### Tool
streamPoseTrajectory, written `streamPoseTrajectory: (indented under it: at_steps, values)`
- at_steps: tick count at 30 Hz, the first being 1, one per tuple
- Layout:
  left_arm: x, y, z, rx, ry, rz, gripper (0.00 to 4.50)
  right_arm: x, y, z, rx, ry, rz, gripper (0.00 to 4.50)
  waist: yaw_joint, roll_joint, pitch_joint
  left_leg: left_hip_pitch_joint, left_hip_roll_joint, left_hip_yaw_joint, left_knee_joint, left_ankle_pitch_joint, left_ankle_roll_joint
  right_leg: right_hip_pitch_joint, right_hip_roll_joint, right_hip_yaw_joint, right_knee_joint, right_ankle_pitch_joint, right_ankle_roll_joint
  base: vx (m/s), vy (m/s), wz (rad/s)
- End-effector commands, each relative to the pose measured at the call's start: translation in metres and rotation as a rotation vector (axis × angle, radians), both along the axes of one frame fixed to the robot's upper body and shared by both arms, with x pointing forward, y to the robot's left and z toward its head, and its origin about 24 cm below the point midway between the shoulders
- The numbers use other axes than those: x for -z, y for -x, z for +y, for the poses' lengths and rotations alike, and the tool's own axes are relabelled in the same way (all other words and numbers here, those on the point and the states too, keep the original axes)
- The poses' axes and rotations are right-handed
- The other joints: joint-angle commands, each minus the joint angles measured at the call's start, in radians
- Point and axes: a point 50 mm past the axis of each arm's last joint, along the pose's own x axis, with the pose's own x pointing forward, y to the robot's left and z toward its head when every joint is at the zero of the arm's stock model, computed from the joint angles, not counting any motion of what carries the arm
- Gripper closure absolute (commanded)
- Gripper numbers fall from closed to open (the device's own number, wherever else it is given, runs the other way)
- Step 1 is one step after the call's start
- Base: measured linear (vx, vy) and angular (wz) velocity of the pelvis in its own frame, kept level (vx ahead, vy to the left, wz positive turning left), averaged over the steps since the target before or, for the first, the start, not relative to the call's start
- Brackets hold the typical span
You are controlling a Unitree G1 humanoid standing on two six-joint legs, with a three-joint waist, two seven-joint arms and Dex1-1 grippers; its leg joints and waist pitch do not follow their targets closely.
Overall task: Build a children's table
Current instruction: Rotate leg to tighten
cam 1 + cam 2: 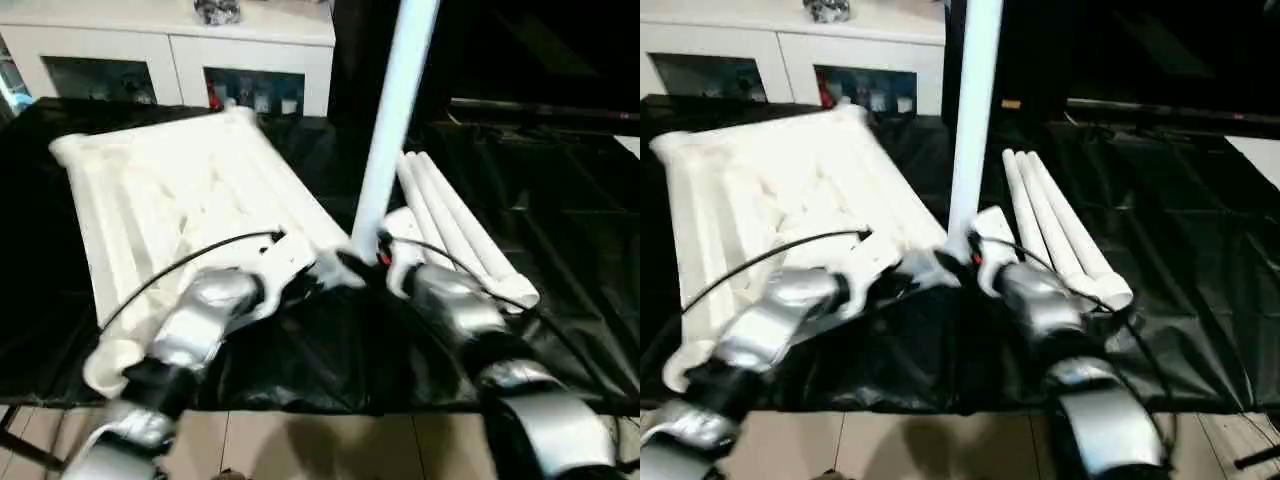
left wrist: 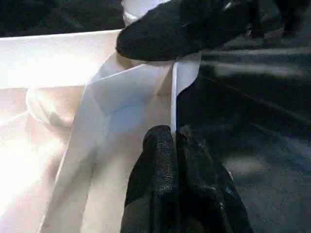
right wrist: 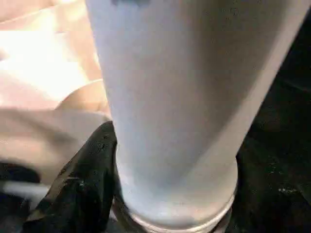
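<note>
The white tabletop (image 1: 180, 190) lies ribbed side up on the black-draped table. One white leg (image 1: 395, 110) stands upright in its near right corner socket. My right gripper (image 1: 368, 258) is closed around that leg's base; in the right wrist view a black finger (image 3: 87, 179) presses against the leg (image 3: 175, 97). My left gripper (image 2: 174, 138) is shut on the tabletop's thin rim (image 2: 175, 97) just beside that corner, close to the right gripper's finger (image 2: 184, 24). Three more legs (image 1: 455, 225) lie side by side on the cloth to the right.
The black cloth (image 1: 560, 200) stretches to the right of the loose legs. A white glass-door cabinet (image 1: 170, 50) stands behind the table. The table's front edge runs just beneath my forearms, with tiled floor (image 1: 330, 445) below.
</note>
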Motion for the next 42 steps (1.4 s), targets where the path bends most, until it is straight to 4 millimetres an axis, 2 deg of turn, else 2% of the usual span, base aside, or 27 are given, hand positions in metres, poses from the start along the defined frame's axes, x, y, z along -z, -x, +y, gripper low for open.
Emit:
streamPoseTrajectory:
  at_steps: [1, 2, 3, 7, 10, 12, 14, 17, 18, 19, 22, 23, 24, 26, 27, 28, 34, 35, 37, 39, 42]
  values:
    - [-0.014, -0.009, -0.018, -0.065, 0.048, -0.071, 4.50, 0.008, 0.006, 0.025, -0.022, 0.028, 0.034, 1.76, -0.002, -0.010, -0.069, 0.017, 0.048, -0.018, -0.073, -0.272, -0.001, 0.032, -0.093, 0.055, -0.100, -0.386, -0.135, 0.000, 0.000, 0.00]
    - [-0.015, -0.010, -0.021, -0.084, 0.055, -0.078, 4.50, 0.007, 0.005, 0.029, -0.013, 0.027, 0.030, 1.76, 0.000, -0.007, -0.071, 0.013, 0.047, -0.018, -0.072, -0.251, 0.001, 0.035, -0.094, 0.056, -0.093, -0.354, -0.142, 0.000, 0.000, 0.00]
    - [-0.016, -0.010, -0.027, -0.078, 0.072, -0.084, 4.50, 0.005, 0.005, 0.034, -0.020, 0.016, 0.019, 1.20, 0.004, -0.005, -0.071, 0.013, 0.047, -0.016, -0.073, -0.227, 0.006, 0.036, -0.092, 0.055, -0.090, -0.311, -0.146, 0.000, 0.000, 0.00]
    - [-0.016, -0.007, -0.032, -0.041, 0.087, -0.091, 4.50, 0.001, 0.005, 0.039, -0.045, -0.007, 0.001, 0.84, 0.011, -0.007, -0.077, 0.004, 0.044, -0.011, -0.068, -0.151, 0.038, 0.047, -0.093, 0.056, -0.074, -0.168, -0.170, 0.000, 0.000, 0.00]
    - [-0.012, -0.001, -0.028, 0.012, 0.063, -0.081, 4.50, -0.002, 0.002, 0.031, -0.065, 0.018, -0.026, 0.57, 0.012, -0.007, -0.075, 0.005, 0.043, -0.009, -0.067, -0.150, 0.049, 0.046, -0.094, 0.056, -0.076, -0.172, -0.176, 0.000, 0.000, 0.00]
    - [-0.009, 0.004, -0.023, 0.063, 0.053, -0.072, 4.50, -0.006, -0.001, 0.019, -0.082, 0.038, -0.050, 0.50, 0.012, -0.005, -0.072, 0.006, 0.045, -0.010, -0.069, -0.176, 0.046, 0.045, -0.095, 0.056, -0.082, -0.225, -0.169, 0.000, 0.000, 0.00]
    - [-0.009, 0.007, -0.021, 0.101, 0.055, -0.065, 4.50, -0.006, -0.001, 0.012, -0.112, 0.045, -0.057, 0.50, 0.009, -0.005, -0.071, 0.006, 0.046, -0.011, -0.070, -0.188, 0.040, 0.045, -0.094, 0.056, -0.083, -0.245, -0.166, 0.000, 0.000, 0.00]
    - [-0.008, 0.011, -0.019, 0.153, 0.055, -0.057, 4.50, -0.007, 0.000, 0.003, -0.158, 0.057, -0.065, 0.50, 0.010, 0.000, -0.071, 0.007, 0.048, -0.010, -0.069, -0.192, 0.041, 0.045, -0.095, 0.057, -0.084, -0.239, -0.175, 0.000, 0.000, 0.00]
    - [-0.007, 0.015, -0.016, 0.190, 0.052, -0.048, 4.50, -0.007, 0.002, -0.002, -0.200, 0.066, -0.071, 0.50, 0.015, 0.004, -0.072, 0.011, 0.049, -0.012, -0.070, -0.193, 0.040, 0.046, -0.094, 0.056, -0.083, -0.232, -0.180, 0.000, 0.000, 0.00]
    - [-0.006, 0.017, -0.014, 0.211, 0.045, -0.041, 4.50, -0.007, 0.003, -0.006, -0.227, 0.069, -0.071, 0.50, 0.011, 0.002, -0.072, 0.007, 0.049, -0.010, -0.070, -0.191, 0.042, 0.046, -0.093, 0.057, -0.081, -0.217, -0.185, 0.000, 0.000, 0.00]
    - [-0.004, 0.021, -0.008, 0.263, 0.027, -0.023, 4.50, -0.007, 0.008, -0.014, -0.343, 0.070, -0.065, 0.50, 0.013, 0.001, -0.072, 0.008, 0.051, -0.011, -0.068, -0.194, 0.051, 0.049, -0.094, 0.057, -0.079, -0.204, -0.195, 0.000, 0.000, 0.00]
    - [-0.004, 0.022, -0.005, 0.281, 0.023, -0.018, 4.50, -0.007, 0.011, -0.017, -0.397, 0.065, -0.063, 0.50, 0.013, 0.011, -0.071, 0.008, 0.050, -0.012, -0.069, -0.195, 0.050, 0.047, -0.093, 0.058, -0.078, -0.202, -0.200, 0.000, 0.000, 0.00]
    - [-0.003, 0.024, -0.002, 0.296, 0.019, -0.009, 4.50, -0.008, 0.014, -0.020, -0.450, 0.061, -0.059, 0.50, 0.012, 0.005, -0.071, 0.007, 0.050, -0.011, -0.069, -0.202, 0.055, 0.049, -0.091, 0.057, -0.080, -0.202, -0.200, 0.000, 0.000, 0.00]
    - [-0.003, 0.026, 0.002, 0.324, 0.016, 0.011, 4.50, -0.008, 0.019, -0.025, -0.540, 0.055, -0.045, 0.50, 0.012, 0.005, -0.071, 0.008, 0.050, -0.011, -0.069, -0.199, 0.059, 0.050, -0.091, 0.057, -0.079, -0.195, -0.206, 0.000, 0.000, 0.00]
    - [-0.003, 0.028, 0.005, 0.347, 0.018, 0.021, 4.50, -0.009, 0.022, -0.028, -0.595, 0.052, -0.033, 0.50, 0.012, 0.011, -0.072, 0.009, 0.050, -0.012, -0.069, -0.201, 0.058, 0.050, -0.091, 0.056, -0.079, -0.194, -0.212, 0.000, 0.000, 0.00]
    - [-0.003, 0.029, 0.005, 0.351, 0.019, 0.022, 4.50, -0.009, 0.023, -0.028, -0.603, 0.052, -0.032, 0.50, 0.012, 0.008, -0.072, 0.008, 0.050, -0.012, -0.068, -0.204, 0.057, 0.051, -0.090, 0.056, -0.079, -0.194, -0.215, 0.000, 0.000, 0.00]
    - [-0.003, 0.036, 0.012, 0.436, 0.021, 0.068, 4.50, -0.011, 0.035, -0.034, -0.771, 0.041, 0.008, 0.50, 0.015, 0.010, -0.071, 0.010, 0.052, -0.011, -0.068, -0.216, 0.055, 0.049, -0.087, 0.055, -0.081, -0.219, -0.216, 0.000, 0.000, 0.00]
    - [-0.003, 0.036, 0.013, 0.438, 0.018, 0.071, 4.50, -0.011, 0.036, -0.034, -0.784, 0.041, 0.011, 0.77, 0.016, 0.009, -0.071, 0.011, 0.053, -0.011, -0.069, -0.216, 0.053, 0.049, -0.087, 0.055, -0.080, -0.221, -0.216, 0.000, 0.000, 0.00]
    - [-0.003, 0.035, 0.015, 0.436, 0.015, 0.071, 4.50, -0.010, 0.037, -0.033, -0.800, 0.044, 0.016, 0.77, 0.014, 0.008, -0.071, 0.012, 0.052, -0.012, -0.069, -0.221, 0.047, 0.047, -0.089, 0.055, -0.081, -0.233, -0.218, 0.000, 0.000, 0.00]
    - [-0.003, 0.034, 0.016, 0.427, 0.010, 0.066, 4.50, -0.007, 0.039, -0.032, -0.806, 0.061, 0.024, 1.13, 0.014, 0.009, -0.070, 0.013, 0.053, -0.013, -0.070, -0.226, 0.043, 0.047, -0.090, 0.055, -0.083, -0.248, -0.216, 0.000, 0.000, 0.00]
    - [-0.003, 0.032, 0.016, 0.410, 0.006, 0.056, 4.50, -0.004, 0.038, -0.028, -0.792, 0.066, 0.025, 1.24, 0.013, 0.006, -0.071, 0.012, 0.051, -0.013, -0.070, -0.219, 0.040, 0.047, -0.090, 0.056, -0.083, -0.249, -0.211, 0.000, 0.000, 0.00]
